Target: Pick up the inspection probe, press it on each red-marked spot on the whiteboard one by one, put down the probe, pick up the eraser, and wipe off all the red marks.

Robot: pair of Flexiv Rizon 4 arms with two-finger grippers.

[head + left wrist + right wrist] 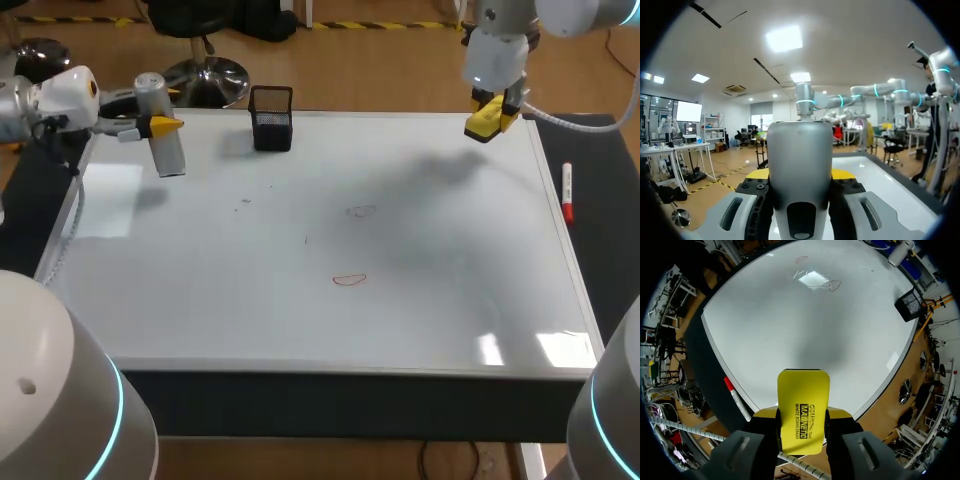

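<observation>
**STATUS: PROBE AND ERASER BOTH IN HAND, 2 MARKS ON THE WHITEBOARD**

The left gripper [800,176] is clamping the probe [800,150], a silver cylinder. Its 2 fingers are pressing on the body from opposite sides. In the head view the probe [166,140] is standing nearly upright over the far left corner of the whiteboard [220,290]. Its lower end is not touching the surface.

The right gripper [802,419] is closing on the eraser [803,395], a flat yellow block gripped on both long sides. In the head view the eraser [484,124] is hanging in the air over the far right corner of the whiteboard and throwing a soft shadow on the surface below.

A red mark [349,280], drawn as a small loop, is showing near the middle of the whiteboard, somewhat toward the near edge. A faint mark [361,211] of similar shape is lying just beyond it toward the far edge. The right wrist view is showing the same 2, the red mark [831,286] and the faint mark [801,259].

A black mesh cup [271,118] is standing at the far edge of the whiteboard, right of the probe and apart from it. A marker [567,190] with a red cap is lying on the dark table [605,230] just off the right edge of the whiteboard.
</observation>
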